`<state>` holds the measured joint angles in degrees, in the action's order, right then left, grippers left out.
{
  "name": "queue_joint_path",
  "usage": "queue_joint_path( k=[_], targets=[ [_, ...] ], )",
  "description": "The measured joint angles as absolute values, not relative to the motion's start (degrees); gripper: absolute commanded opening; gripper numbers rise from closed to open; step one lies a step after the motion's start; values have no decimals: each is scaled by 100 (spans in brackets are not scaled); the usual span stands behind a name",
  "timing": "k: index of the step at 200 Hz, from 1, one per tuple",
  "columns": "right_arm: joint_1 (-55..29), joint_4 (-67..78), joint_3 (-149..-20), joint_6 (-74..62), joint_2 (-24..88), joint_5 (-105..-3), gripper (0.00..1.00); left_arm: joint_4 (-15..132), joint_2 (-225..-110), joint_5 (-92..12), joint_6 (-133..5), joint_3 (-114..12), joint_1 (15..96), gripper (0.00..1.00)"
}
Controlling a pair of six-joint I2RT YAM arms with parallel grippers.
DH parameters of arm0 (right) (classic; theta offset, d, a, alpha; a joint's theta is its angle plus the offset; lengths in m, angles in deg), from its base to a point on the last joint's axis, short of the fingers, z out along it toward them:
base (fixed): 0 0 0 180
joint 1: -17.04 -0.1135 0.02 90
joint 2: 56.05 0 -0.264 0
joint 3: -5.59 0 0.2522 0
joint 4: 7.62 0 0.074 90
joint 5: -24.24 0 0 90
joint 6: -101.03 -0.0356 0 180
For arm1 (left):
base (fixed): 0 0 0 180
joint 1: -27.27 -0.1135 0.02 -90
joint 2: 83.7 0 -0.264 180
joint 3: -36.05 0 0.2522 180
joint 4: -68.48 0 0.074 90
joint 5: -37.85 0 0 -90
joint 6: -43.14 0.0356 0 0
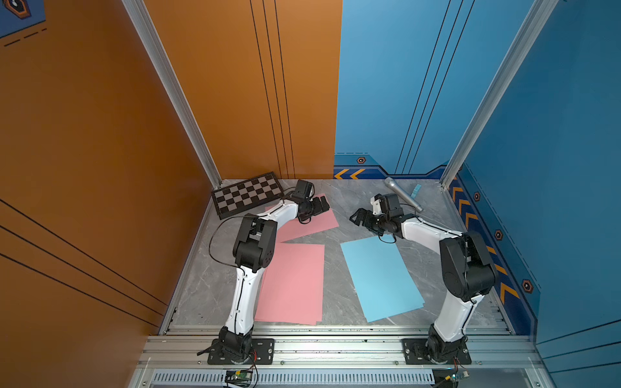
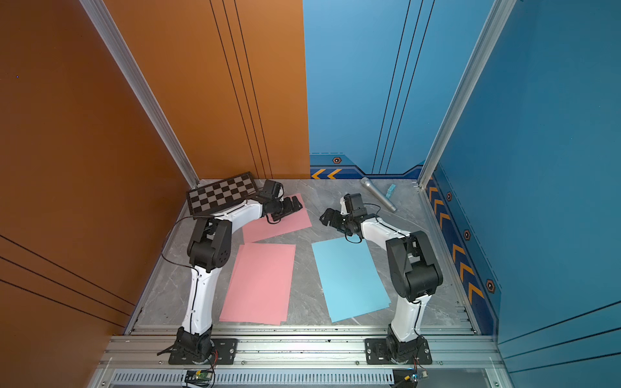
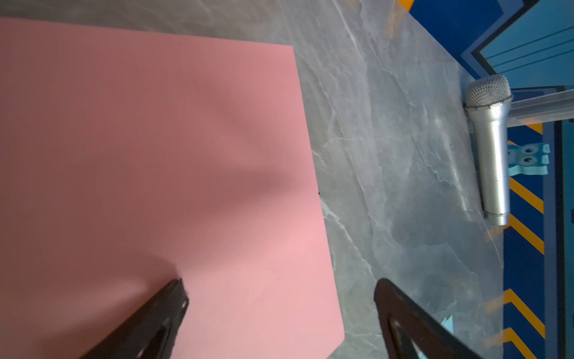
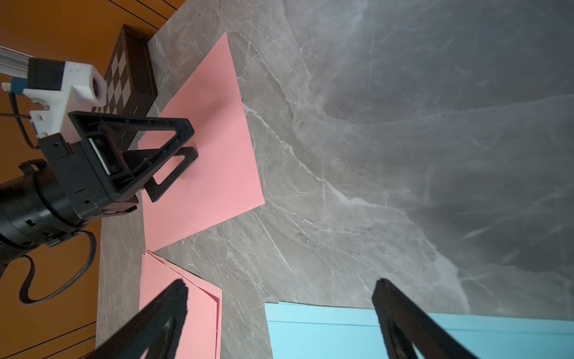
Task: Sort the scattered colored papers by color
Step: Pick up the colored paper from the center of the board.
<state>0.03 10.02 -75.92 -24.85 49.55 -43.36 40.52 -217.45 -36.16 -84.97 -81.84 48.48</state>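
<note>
The colored papers lie in three places on the grey marble table. A single pink sheet (image 1: 314, 221) (image 2: 282, 220) (image 3: 155, 155) (image 4: 214, 167) lies slanted toward the back left. A stack of pink sheets (image 1: 292, 282) (image 2: 260, 282) (image 4: 192, 314) lies at the front left. To its right is a stack of light blue sheets (image 1: 379, 278) (image 2: 349, 278) (image 4: 323, 335). My left gripper (image 1: 322, 203) (image 2: 295, 203) (image 3: 279, 284) (image 4: 191, 140) is open, low over the single pink sheet near its far edge. My right gripper (image 1: 356, 216) (image 2: 325, 215) (image 4: 279, 284) is open above bare table, just behind the blue stack, holding nothing.
A black-and-grey checkered board (image 1: 247, 195) (image 4: 127, 77) sits in the back left corner. A silver microphone (image 1: 403, 194) (image 3: 492, 149) and a small light blue block (image 1: 416, 191) lie at the back right. Orange and blue walls close in the table on three sides.
</note>
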Motion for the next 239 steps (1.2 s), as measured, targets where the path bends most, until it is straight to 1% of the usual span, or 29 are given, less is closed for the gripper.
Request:
queue_joint_path(
  k=[49,84,96,115,133,152,172,195,213,239],
  targets=[
    [184,1000,-7883,-2522,4980,-4293,96,3899,-22331,-3328,-8668,-9216,5257,98],
    [337,996,-8127,-2516,5091,-4234,100,3785,-22100,-3317,-8663,-9400,5191,98],
    [398,998,-8239,-2505,5211,-4172,100,3746,-21748,-3404,-8578,-9131,5095,98],
    [492,1018,-8431,-2432,5445,-4111,100,3683,-20788,-3590,-8466,-8226,4831,98],
    [551,1127,-8728,-2273,5723,-3980,100,3630,-19848,-3745,-8414,-7358,4420,98],
    [575,1269,-9082,-2091,6011,-3866,100,3626,-19258,-3850,-8379,-6681,3950,98],
    [573,1376,-9476,-1954,6330,-3755,100,3621,-19134,-3907,-8377,-6143,3530,98],
    [545,1571,-10230,-1869,6931,-3547,100,3482,-19184,-3909,-8399,-5651,3334,98],
    [497,1665,-10654,-1829,7347,-3445,100,3381,-19243,-3907,-8434,-5562,3283,98],
    [361,1829,-10831,-1827,7650,-3399,99,3394,-19269,-3839,-8530,-5570,3213,98]
  ],
)
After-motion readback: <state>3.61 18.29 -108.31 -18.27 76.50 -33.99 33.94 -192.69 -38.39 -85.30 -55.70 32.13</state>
